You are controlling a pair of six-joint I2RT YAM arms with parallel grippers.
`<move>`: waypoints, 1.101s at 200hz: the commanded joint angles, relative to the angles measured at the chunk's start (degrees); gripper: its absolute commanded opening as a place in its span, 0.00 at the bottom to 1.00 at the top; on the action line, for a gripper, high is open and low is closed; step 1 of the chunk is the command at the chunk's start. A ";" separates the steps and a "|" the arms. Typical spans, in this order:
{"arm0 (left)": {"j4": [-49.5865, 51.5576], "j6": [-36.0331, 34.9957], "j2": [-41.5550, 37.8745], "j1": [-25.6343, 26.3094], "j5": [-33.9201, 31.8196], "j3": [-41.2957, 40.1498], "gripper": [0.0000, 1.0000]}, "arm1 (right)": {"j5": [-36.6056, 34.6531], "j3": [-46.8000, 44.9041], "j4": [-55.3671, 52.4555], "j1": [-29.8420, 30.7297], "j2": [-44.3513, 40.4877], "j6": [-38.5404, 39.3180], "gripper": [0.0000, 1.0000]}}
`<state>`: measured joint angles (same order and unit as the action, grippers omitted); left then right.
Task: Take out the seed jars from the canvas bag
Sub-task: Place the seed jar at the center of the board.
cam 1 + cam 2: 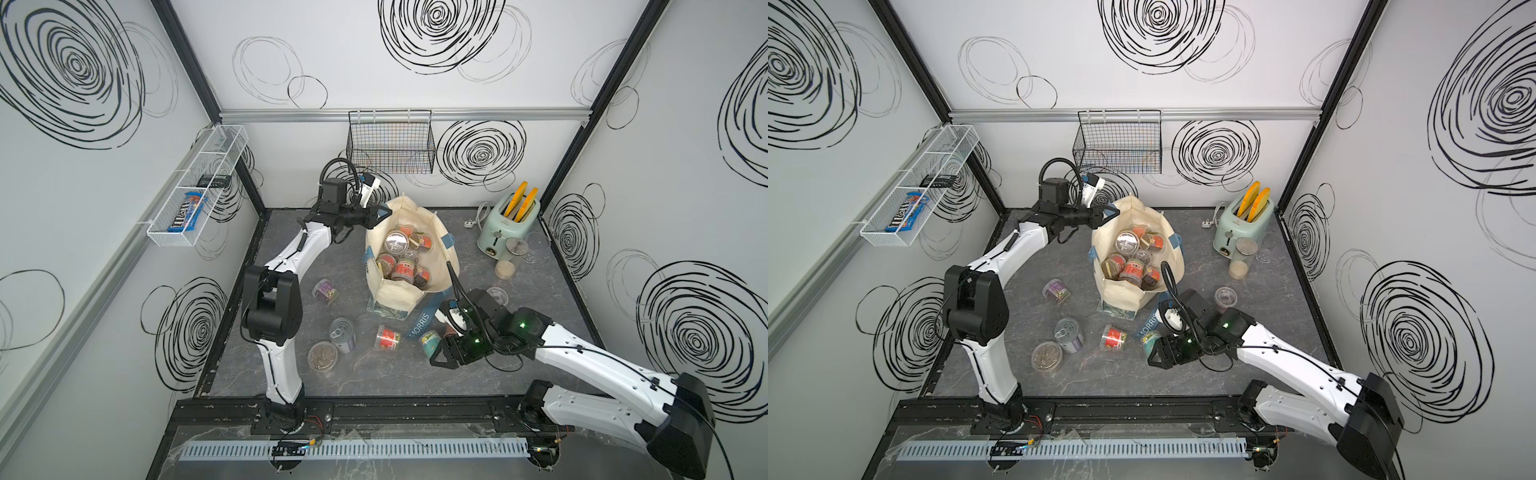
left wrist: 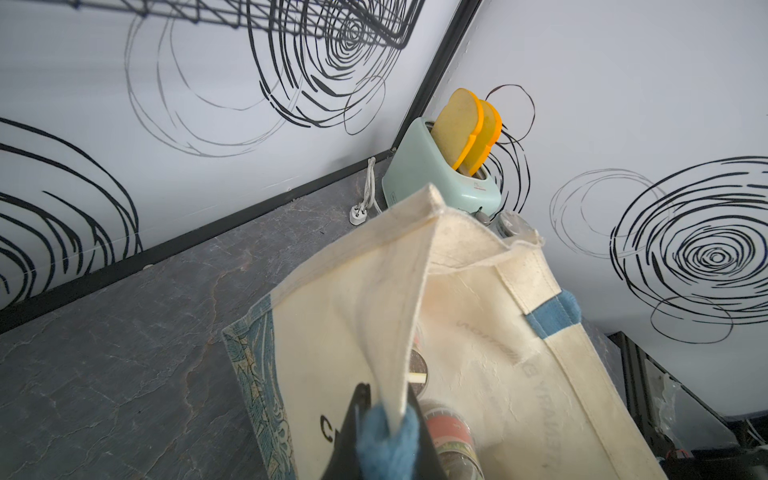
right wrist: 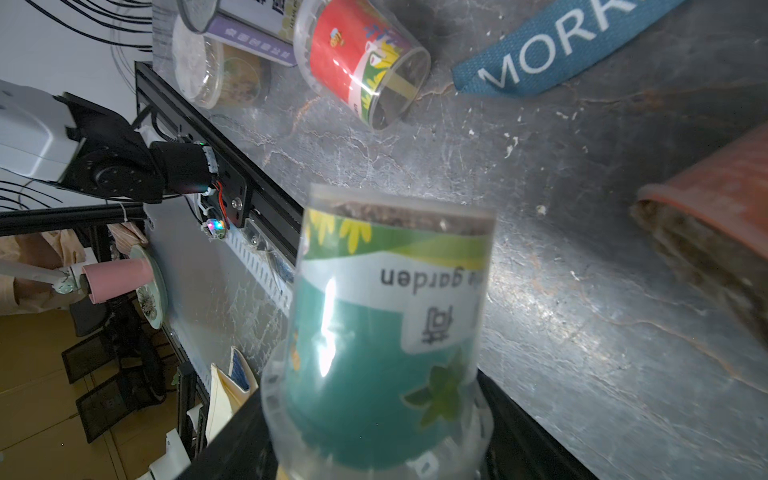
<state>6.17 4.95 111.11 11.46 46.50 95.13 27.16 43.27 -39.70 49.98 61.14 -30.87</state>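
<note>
The cream canvas bag (image 1: 399,297) (image 1: 1121,295) stands open mid-table with several seed jars (image 1: 405,266) inside. My left gripper (image 1: 384,212) (image 2: 384,415) is shut on the bag's blue handle (image 2: 386,444) at the far rim and holds that side up. My right gripper (image 1: 434,353) (image 3: 380,424) is shut on a green-labelled seed jar (image 1: 430,341) (image 3: 386,316), just above the table in front of the bag, beside the blue MORRIS strap (image 1: 419,324). More jars lie on the table: a purple one (image 1: 325,289), a red one (image 1: 387,337) (image 3: 361,62), and two near the front (image 1: 322,355).
A mint toaster (image 1: 508,226) with two toast slices stands at the back right, its plug (image 1: 469,223) beside it. A tall clear canister (image 1: 509,259) is in front of it and a small jar (image 1: 496,296) lies nearer. A wire basket (image 1: 390,145) and a white rack (image 1: 195,195) hang on the walls.
</note>
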 commanded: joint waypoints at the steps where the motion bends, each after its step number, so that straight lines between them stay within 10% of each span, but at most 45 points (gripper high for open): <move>1: -8.89 0.64 -2.60 0.09 2.88 1.31 0.00 | -1.09 -1.40 3.66 1.03 3.88 -0.26 0.64; 114: -8.54 1.11 -3.05 -0.06 3.77 1.20 0.00 | -6.95 -9.06 12.97 1.23 11.43 -2.43 0.68; 220: -8.21 0.68 -3.26 -0.15 4.11 1.20 0.00 | -12.31 -2.53 6.02 0.90 1.79 1.05 0.93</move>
<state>6.07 5.41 111.11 11.46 47.55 95.13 18.06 36.99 -29.76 50.89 67.09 -31.42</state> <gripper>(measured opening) 0.114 0.908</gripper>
